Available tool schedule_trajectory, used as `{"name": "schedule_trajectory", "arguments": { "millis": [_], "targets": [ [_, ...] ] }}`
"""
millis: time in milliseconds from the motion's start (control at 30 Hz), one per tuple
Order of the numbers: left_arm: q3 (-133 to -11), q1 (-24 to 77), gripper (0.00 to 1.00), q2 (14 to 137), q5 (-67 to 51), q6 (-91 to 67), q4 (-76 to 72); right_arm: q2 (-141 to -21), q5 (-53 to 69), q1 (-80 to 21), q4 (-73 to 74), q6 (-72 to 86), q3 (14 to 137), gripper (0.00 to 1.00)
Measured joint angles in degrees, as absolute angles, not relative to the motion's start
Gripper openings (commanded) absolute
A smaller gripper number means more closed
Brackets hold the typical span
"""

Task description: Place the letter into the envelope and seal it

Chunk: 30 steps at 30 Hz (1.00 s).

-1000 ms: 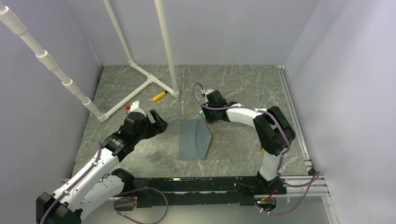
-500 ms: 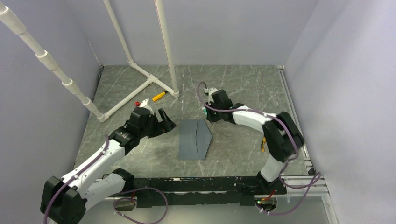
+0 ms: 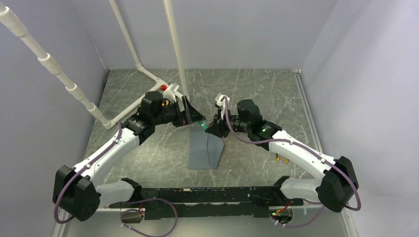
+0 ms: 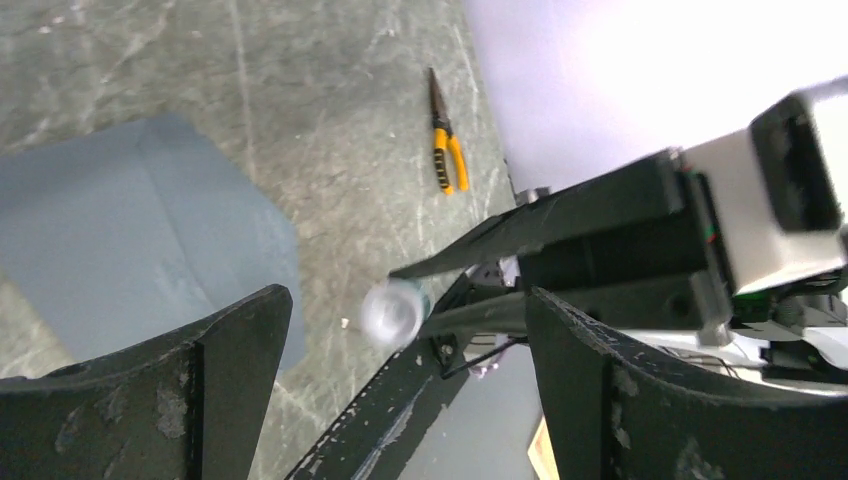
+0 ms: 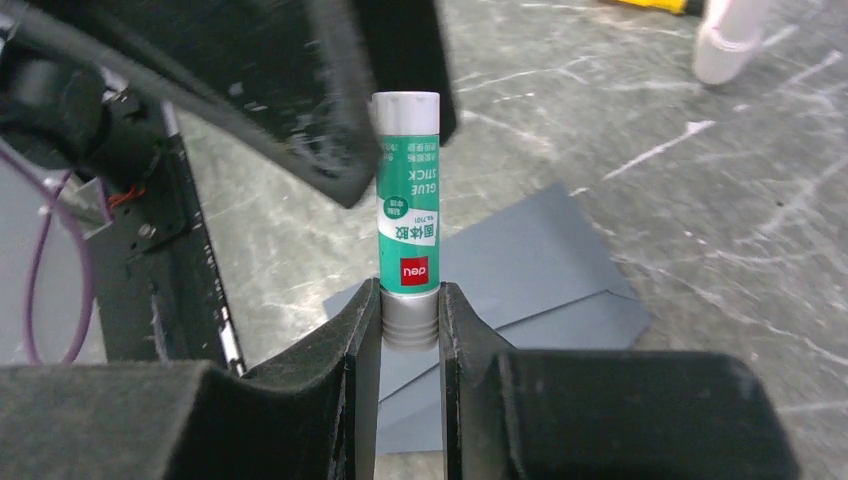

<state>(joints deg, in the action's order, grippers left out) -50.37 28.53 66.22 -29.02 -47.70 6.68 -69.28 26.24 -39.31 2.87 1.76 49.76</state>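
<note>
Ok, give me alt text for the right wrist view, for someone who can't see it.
The right claw grips a green-and-white glue stick by its grey base. Behind it, the slate-grey envelope lies on the marbled table.

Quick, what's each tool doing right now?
Left tool: open wide, holding nothing.
Right tool: closed on the glue stick, gripping its base.

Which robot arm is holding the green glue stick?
The right end effector: it pinches the glue stick nearly level by its grey base. The left end effector gapes wide open, holding nothing.
</note>
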Motion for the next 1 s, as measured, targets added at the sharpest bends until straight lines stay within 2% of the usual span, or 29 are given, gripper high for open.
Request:
{"name": "schedule_trajectory", "arguments": {
  "millis": [67, 267, 700, 1000],
  "targets": [
    [-52.34, 28.53, 0.88, 67.7, -31.46, -47.51, 6.72, -68.86, 27.07, -40.99, 3.77, 0.75, 49.76, 0.15],
    [-54.04, 28.53, 0.64, 69.73, -36.25, -46.85, 10.17, -69.25, 27.27, -42.11, 7.18, -1.39, 50.74, 0.15],
    [-54.02, 28.58, 0.62, 72.77, -40.91, -47.31, 13.21, -70.43, 29.28, -42.83, 10.33, -5.17, 53.41, 0.15],
    [-54.02, 28.58, 0.29, 73.84, -41.23, -47.75, 13.08, -71.07, 29.58, -42.81, 10.57, -6.02, 53.74, 0.16]
  ]
}}
